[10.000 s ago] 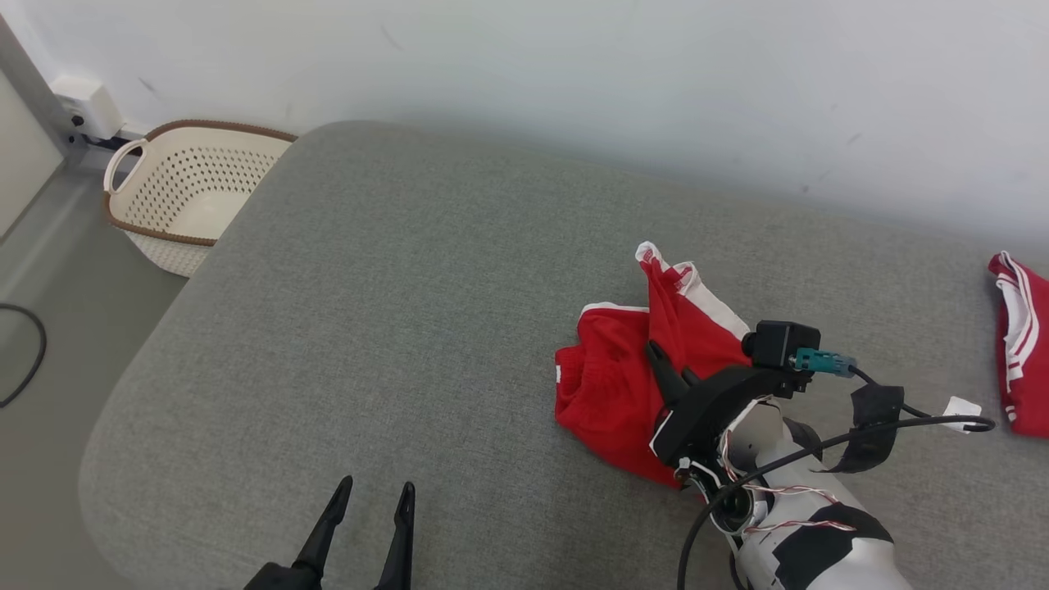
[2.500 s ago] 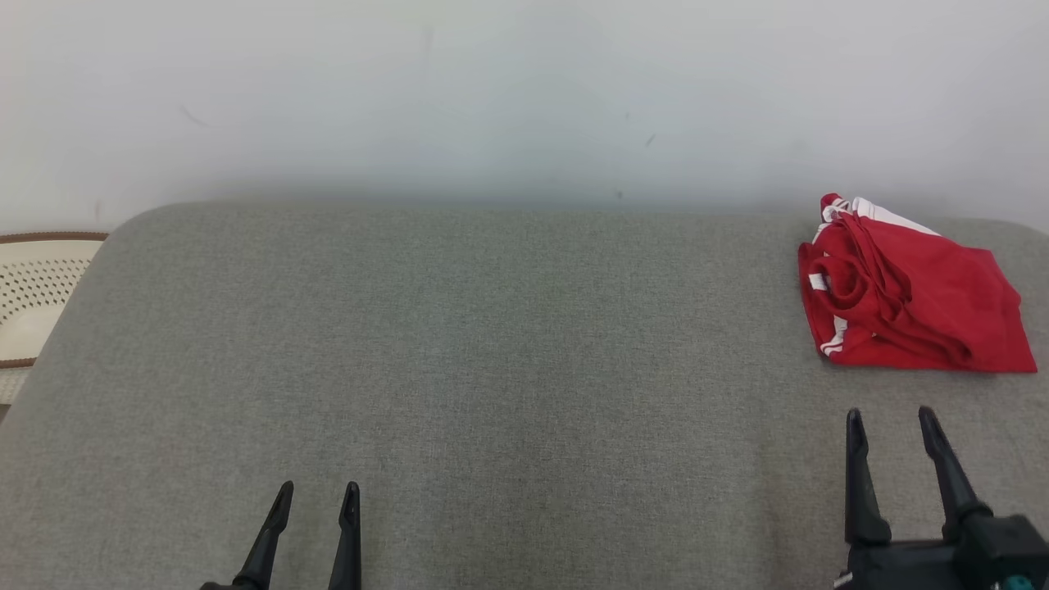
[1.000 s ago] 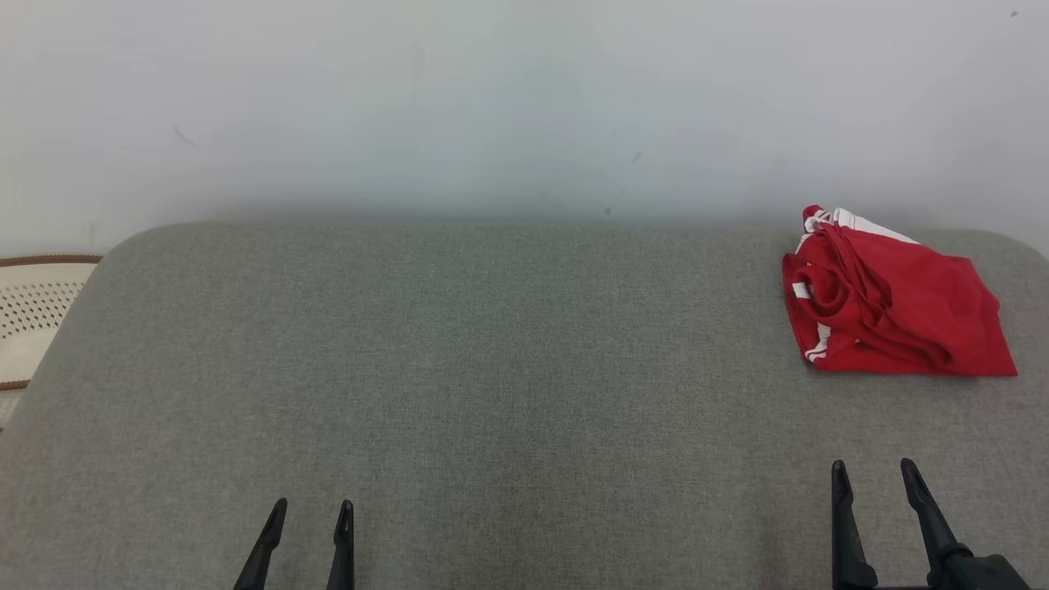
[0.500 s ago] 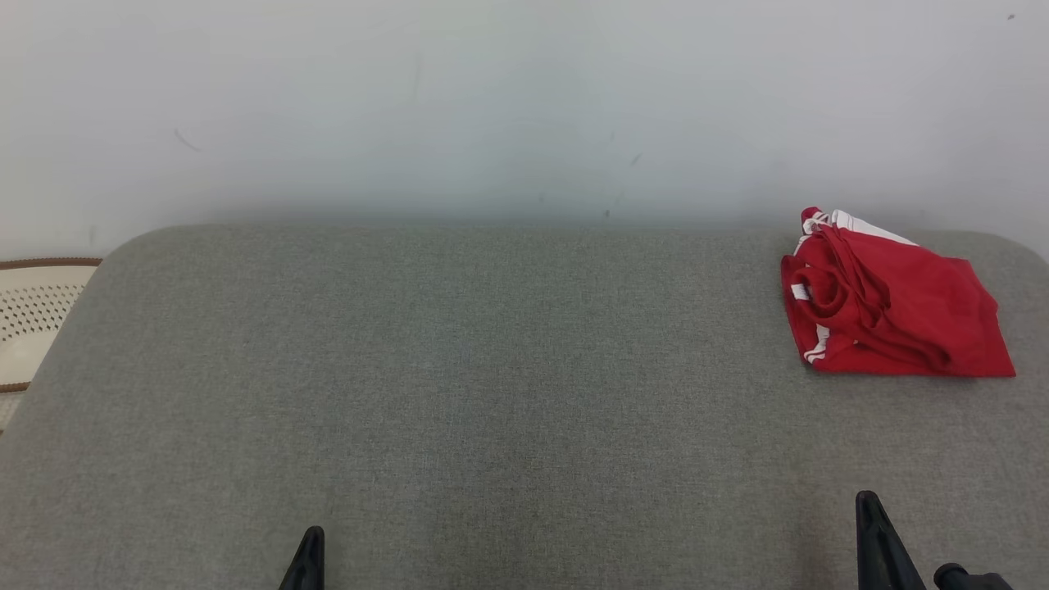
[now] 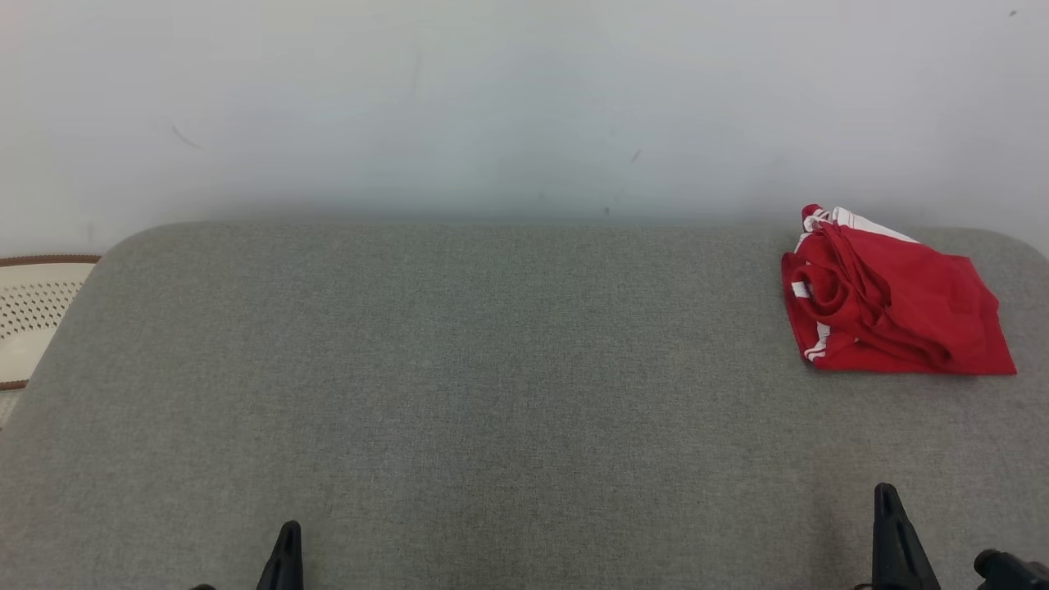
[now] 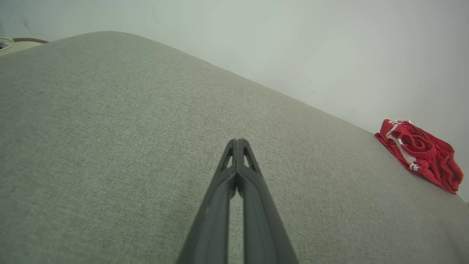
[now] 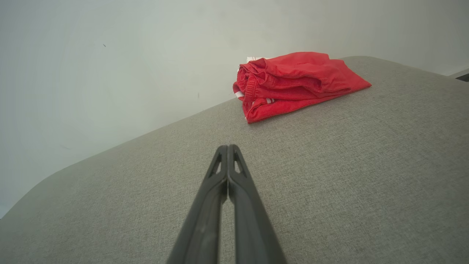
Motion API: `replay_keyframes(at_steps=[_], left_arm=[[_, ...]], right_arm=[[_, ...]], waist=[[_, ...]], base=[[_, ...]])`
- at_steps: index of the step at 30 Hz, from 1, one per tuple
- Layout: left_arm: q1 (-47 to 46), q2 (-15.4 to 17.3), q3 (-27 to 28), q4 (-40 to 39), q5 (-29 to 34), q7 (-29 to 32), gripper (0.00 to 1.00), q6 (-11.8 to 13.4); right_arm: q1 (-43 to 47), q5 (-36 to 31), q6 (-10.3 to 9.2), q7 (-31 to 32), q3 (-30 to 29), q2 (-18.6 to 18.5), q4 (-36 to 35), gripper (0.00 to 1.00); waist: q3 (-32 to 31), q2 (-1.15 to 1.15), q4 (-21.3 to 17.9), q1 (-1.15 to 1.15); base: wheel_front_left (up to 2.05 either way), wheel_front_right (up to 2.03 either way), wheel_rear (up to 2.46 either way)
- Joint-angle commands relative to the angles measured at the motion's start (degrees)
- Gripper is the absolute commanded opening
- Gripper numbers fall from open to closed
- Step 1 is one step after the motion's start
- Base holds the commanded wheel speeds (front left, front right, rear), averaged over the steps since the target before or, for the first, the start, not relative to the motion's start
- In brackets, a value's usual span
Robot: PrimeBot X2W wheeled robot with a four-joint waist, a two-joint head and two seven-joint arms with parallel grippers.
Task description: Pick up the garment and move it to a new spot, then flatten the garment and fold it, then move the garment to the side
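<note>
Currently the red garment, folded into a compact bundle with white trim showing, is seen lying at the far right end of the grey padded worktop, close to the white wall. The left pincer is positioned over the near left of the worktop, fingers pressed together, nothing gripped. The right pincer is likewise closed and empty at the near right, well apart from the garment. A perforated cream basket is noted beyond the worktop's left edge
</note>
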Motion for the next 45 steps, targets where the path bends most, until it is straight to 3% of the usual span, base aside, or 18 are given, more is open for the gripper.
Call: replay_keyframes(at_steps=[1,21,45], left_arm=[[-1.93,0.11,0.45,-0.06,-2.87,0.47,0.00,-0.52],[-5.42,-0.02,2.53,3.75,-20.83,4.43,0.00,-2.72],[-8.70,-0.17,4.53,7.46,-38.03,8.27,0.00,-4.88]], right_arm=[[-2.11,2.96,0.00,0.44,-0.33,-0.65,-0.26,0.00],[-6.16,22.75,0.00,4.80,-2.14,-1.23,3.62,0.00],[-9.94,41.12,0.01,9.43,-4.46,-1.41,7.42,0.00]], waist=[[0.03,0.00,0.00,0.00],[0.46,0.00,-0.05,0.00],[0.97,0.00,-0.10,0.00]], base=[[0.00,0.00,0.00],[0.00,0.00,0.00],[0.00,0.00,0.00]])
